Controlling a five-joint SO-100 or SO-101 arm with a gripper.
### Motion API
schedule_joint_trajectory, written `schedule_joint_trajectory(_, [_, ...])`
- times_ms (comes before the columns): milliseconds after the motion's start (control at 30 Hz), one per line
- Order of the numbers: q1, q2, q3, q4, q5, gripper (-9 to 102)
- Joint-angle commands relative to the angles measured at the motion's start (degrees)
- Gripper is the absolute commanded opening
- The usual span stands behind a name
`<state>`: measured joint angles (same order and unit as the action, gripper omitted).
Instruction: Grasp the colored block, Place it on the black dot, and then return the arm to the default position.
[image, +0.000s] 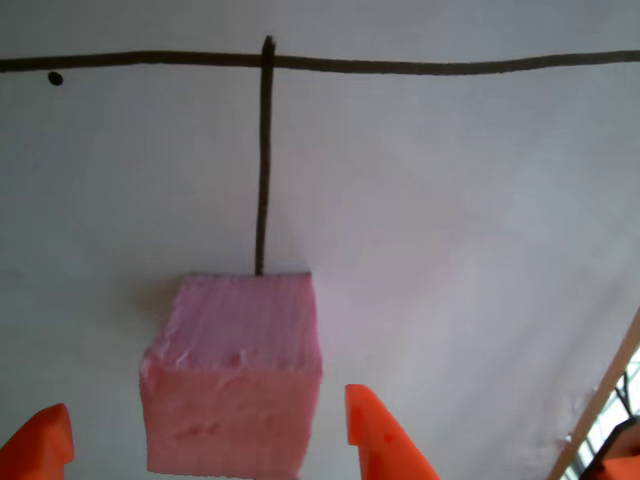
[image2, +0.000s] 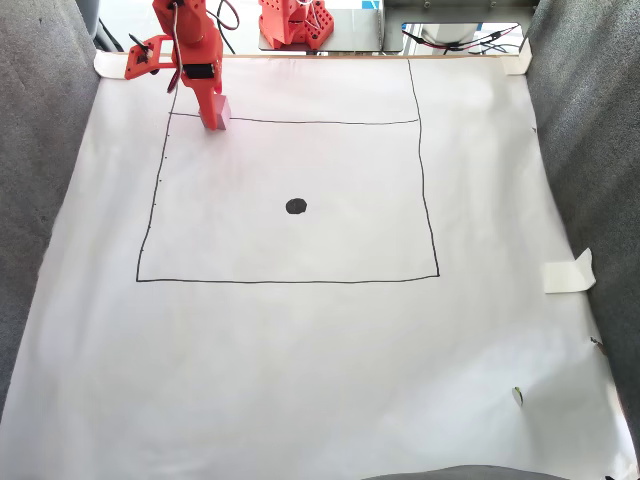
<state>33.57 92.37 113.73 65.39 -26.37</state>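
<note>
The colored block (image: 232, 375), a pale pink foam cube, sits on white paper (image: 450, 220) between the two orange fingertips of the gripper (image: 210, 440) in the other view, which looks down along the fingers. Going left to right there: the left fingertip (image: 42, 440) stands apart from the cube with a clear gap of paper between them, then comes the cube, then the right fingertip (image: 375, 430) just beside the cube's right edge, with a thin gap. The jaws stand apart, wider than the block, and are not clamped on it. Beyond the jaws a thin dark line (image: 264, 160) runs from the cube's far edge up to a crossing line. In the fixed view the orange arm (image2: 195, 60) reaches down at the upper left corner of a drawn rectangle, the cube (image2: 220, 112) at its tip. The black dot (image2: 296, 206) lies well apart from the jaws, to their right and nearer the camera.
</note>
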Motion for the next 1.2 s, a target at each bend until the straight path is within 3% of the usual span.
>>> schedule_joint_trajectory(0, [0.44,0.09,0.18,-0.97,-0.09,36])
schedule_joint_trajectory(333, [1.58,-0.44,2.11,-4.92,-0.79,32])
schedule_joint_trajectory(633, [1.49,-0.18,2.2,-6.15,-0.35,16])
schedule_joint_trajectory(733, [1.58,0.18,2.29,-7.03,0.44,0])
schedule_joint_trajectory(967, [1.41,2.29,3.6,-9.14,2.81,0])
schedule_joint_trajectory(1167, [-3.08,7.29,3.16,-5.8,7.03,0])
